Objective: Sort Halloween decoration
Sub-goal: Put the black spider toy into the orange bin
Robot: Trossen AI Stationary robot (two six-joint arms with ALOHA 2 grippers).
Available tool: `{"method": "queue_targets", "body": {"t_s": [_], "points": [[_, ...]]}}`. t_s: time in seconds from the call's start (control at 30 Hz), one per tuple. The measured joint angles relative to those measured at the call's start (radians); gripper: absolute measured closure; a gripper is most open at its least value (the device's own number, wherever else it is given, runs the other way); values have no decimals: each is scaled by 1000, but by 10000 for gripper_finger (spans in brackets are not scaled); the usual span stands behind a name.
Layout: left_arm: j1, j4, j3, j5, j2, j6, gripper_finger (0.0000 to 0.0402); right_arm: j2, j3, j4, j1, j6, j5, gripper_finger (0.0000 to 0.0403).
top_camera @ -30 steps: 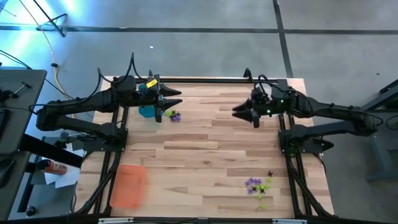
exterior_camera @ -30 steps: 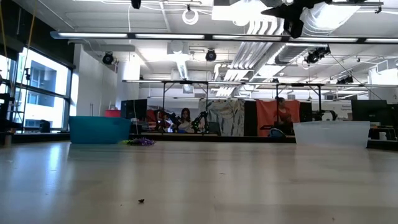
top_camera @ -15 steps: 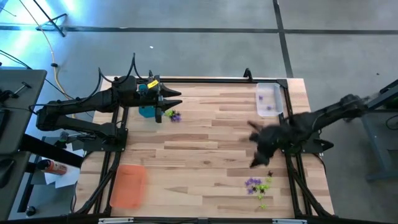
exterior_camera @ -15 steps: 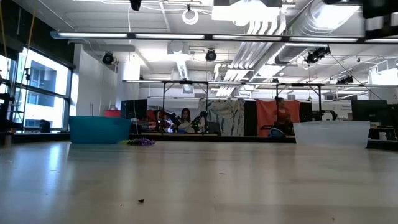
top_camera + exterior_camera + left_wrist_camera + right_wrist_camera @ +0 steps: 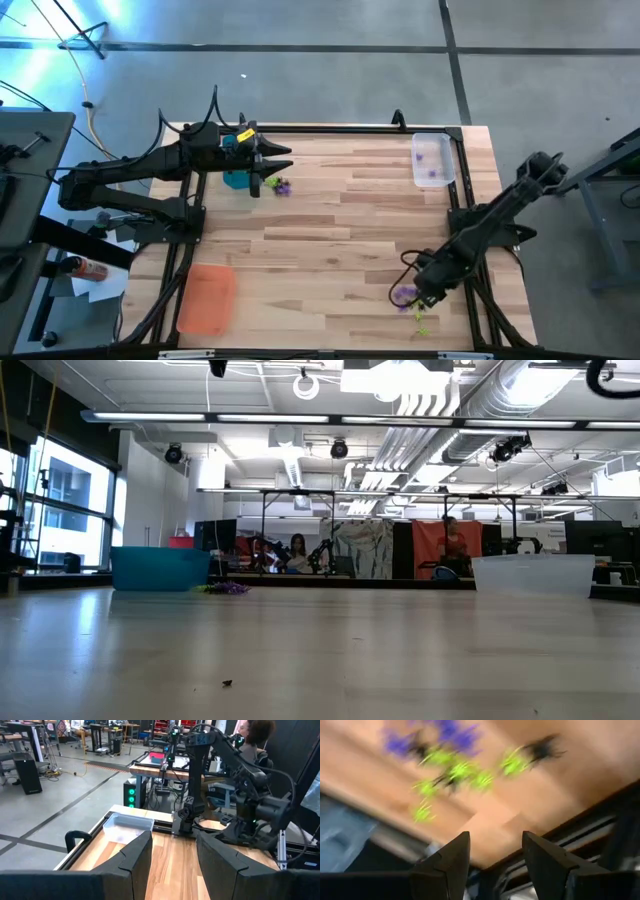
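The Halloween decoration [image 5: 415, 300] lies in two groups on the tabletop [image 5: 330, 240]. The larger group sits near the corner farthest from the clear tray [image 5: 432, 160] along the right edge: purple pieces on the side toward the orange tray [image 5: 206, 297], lime green pieces trailing toward the near edge, so the scatter runs roughly from the clear tray's side down to that edge. The pieces are too tiny to tell which way any one points.

The right hand [image 5: 424, 293] is down at this group, its tip beside the purple pieces; the high view does not show whether it touches them. The right wrist view shows what the high view cannot: the two dark fingers [image 5: 445, 862] stand apart with nothing between them, and the pieces [image 5: 457, 770] lie beyond the fingertips, purple farthest, green in the middle, one dark piece off to one side, all blurred.

The smaller group [image 5: 281, 186], purple with some green, lies just beside the teal tray [image 5: 236, 178]. The left hand [image 5: 268, 165] hangs above that tray, its tips near this group. The left wrist view shows its fingers [image 5: 132, 857] parted and empty, looking across the tabletop to the clear tray [image 5: 127, 824] and the right arm's base.

The low view shows the teal tray [image 5: 160, 568] with the small group [image 5: 225, 587] beside it, the clear tray [image 5: 533, 573] opposite, and neither hand's fingers.
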Motion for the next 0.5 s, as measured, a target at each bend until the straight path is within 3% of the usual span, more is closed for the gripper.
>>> {"method": "queue_targets", "body": {"t_s": [0.27,0.5], "points": [[0,0,0,0,0,0,261,-105,-249,184,-22,290,64,226],[0,0,0,-1,0,0,261,-141,-287,187,-23,400,112,226]]}}
